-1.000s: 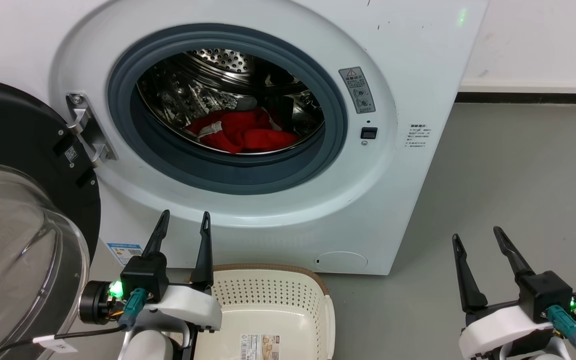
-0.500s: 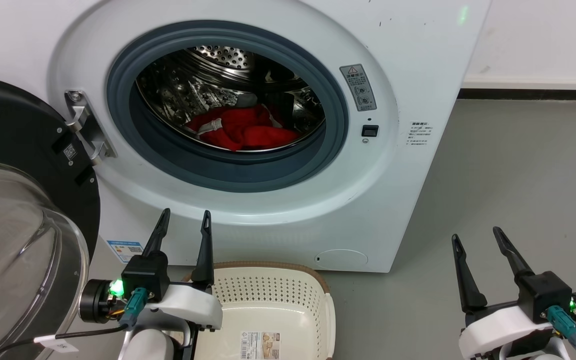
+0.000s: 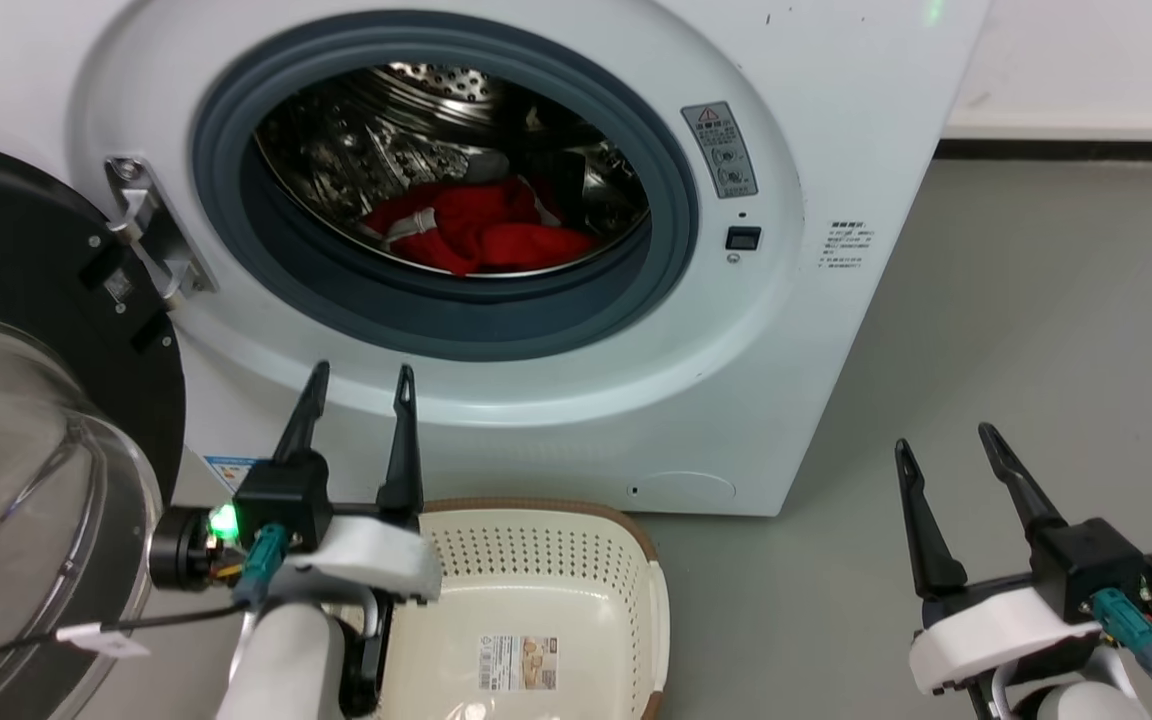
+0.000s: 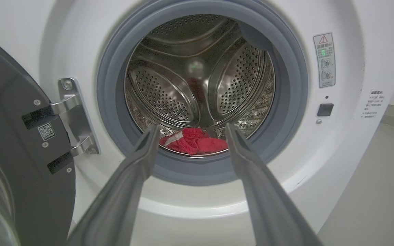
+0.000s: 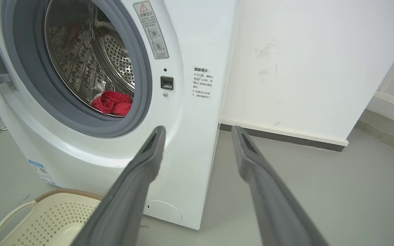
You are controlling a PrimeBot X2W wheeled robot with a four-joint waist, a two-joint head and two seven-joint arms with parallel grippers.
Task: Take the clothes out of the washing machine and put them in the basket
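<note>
**Asker:** What stands around you, and what is in the way?

**Me:** The washing machine (image 3: 806,360) stands straight ahead; its door (image 3: 26,250) is swung wide to my left on a steel hinge (image 3: 151,240), the black rim and domed glass close beside my left forearm; the basket (image 3: 546,506) sits on the floor (image 3: 1036,350) against the machine's foot, partly under my left arm.

**Asker:** And the clothes?

**Me:** The clothes (image 3: 476,235) are a red, soft, crumpled heap with a strip of white trim; they lie at the bottom of the drum (image 3: 386,130), just behind the rubber ring (image 3: 436,320), well apart from both my grippers.

**Asker:** Your jaws?

**Me:** Both released; my left gripper (image 3: 361,372) has its fingers spread and empty, tips up before the white front just below the ring; my right gripper (image 3: 944,438) is spread the same way, off to the machine's right over bare grey floor.

**Asker:** Materials, edges, room to move?

**Me:** The drum is perforated steel with raised ribs; the ring is smooth grey rubber with a deep lip at the mouth; the basket is cream plastic, its walls holed, its corners rounded, its rim brown and woven-looking, with a label (image 3: 521,662) on its bottom; the door bounds my left side; to the right the floor runs open to a white wall (image 5: 303,61) with a dark skirting (image 5: 286,136).
</note>
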